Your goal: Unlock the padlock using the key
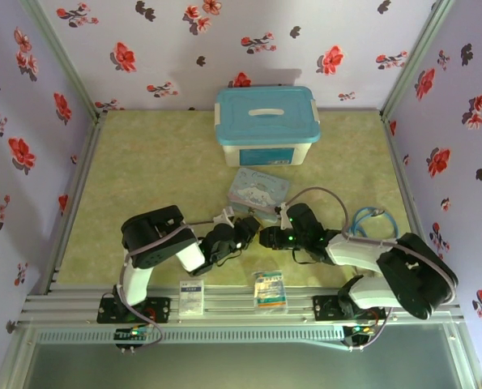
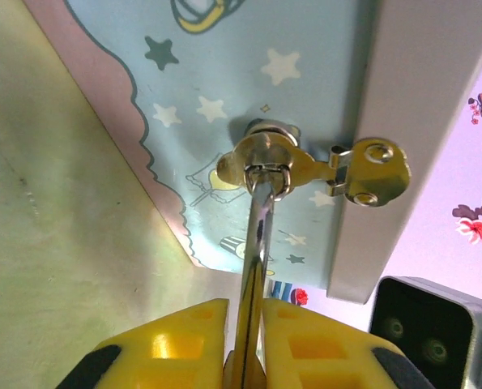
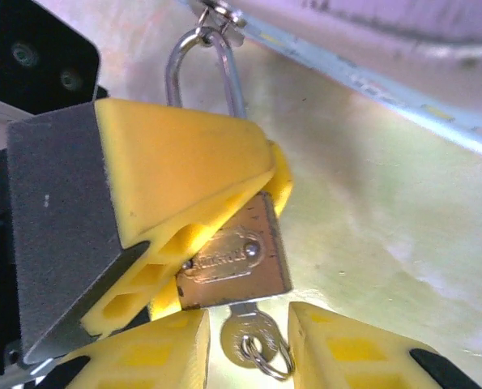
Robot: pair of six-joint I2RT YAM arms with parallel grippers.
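The brass padlock (image 3: 236,251) hangs by its silver shackle (image 3: 176,65) from the hasp (image 2: 305,166) of the cartoon tin (image 1: 259,193). My left gripper (image 2: 245,312) is shut on the padlock (image 2: 255,235), which appears edge-on between its yellow fingers (image 3: 184,154). The small silver key (image 3: 249,339) sits in the keyhole under the padlock body, with a thin ring through its head. My right gripper (image 3: 249,318) stands open around the key head, with a gap on each side. From above, both grippers (image 1: 245,231) (image 1: 266,237) meet just in front of the tin.
A white box with a blue lid (image 1: 266,126) stands behind the tin. Two flat printed packets (image 1: 191,296) (image 1: 269,290) lie at the near edge between the arm bases. A blue cable loop (image 1: 368,219) lies to the right. Floral walls close in three sides.
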